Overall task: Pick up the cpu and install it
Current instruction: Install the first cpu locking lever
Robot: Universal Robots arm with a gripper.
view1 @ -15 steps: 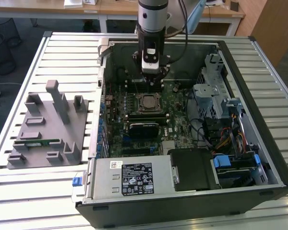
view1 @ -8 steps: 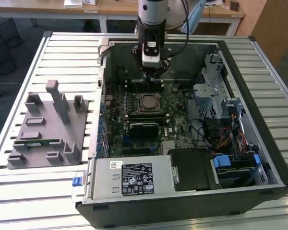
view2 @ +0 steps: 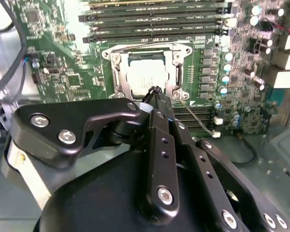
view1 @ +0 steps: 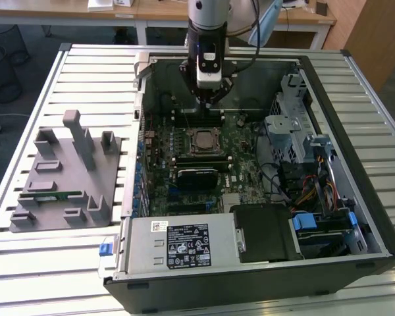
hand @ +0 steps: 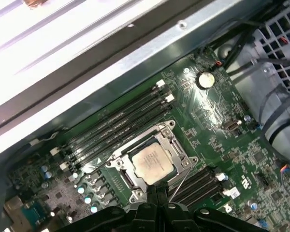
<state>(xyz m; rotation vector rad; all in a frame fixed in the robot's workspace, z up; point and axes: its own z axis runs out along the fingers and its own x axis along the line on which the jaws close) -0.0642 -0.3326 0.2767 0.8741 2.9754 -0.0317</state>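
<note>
The cpu [view1: 204, 140] is a small silvery square chip. It lies flat in the metal socket frame [view2: 176, 77] on the green motherboard inside the open computer case. Both wrist views show the cpu [view2: 147, 75] [hand: 152, 163] seated in the socket, with the frame's lid closed. My gripper [view1: 208, 100] hangs above the board just behind the socket. Its two black fingers are pressed together with nothing between them. The fingertips [view2: 154, 93] hover over the edge of the cpu and do not touch it. The same gripper [hand: 157, 195] appears at the socket's edge in the first wrist view.
A grey tray [view1: 66, 172] on the slatted table at the exterior view's left holds a thin green memory stick [view1: 60, 195]. Black memory slots [hand: 116, 118] run beside the socket. A black ribbed block [view1: 197, 176], drive cages and cables [view1: 303, 178] crowd the case.
</note>
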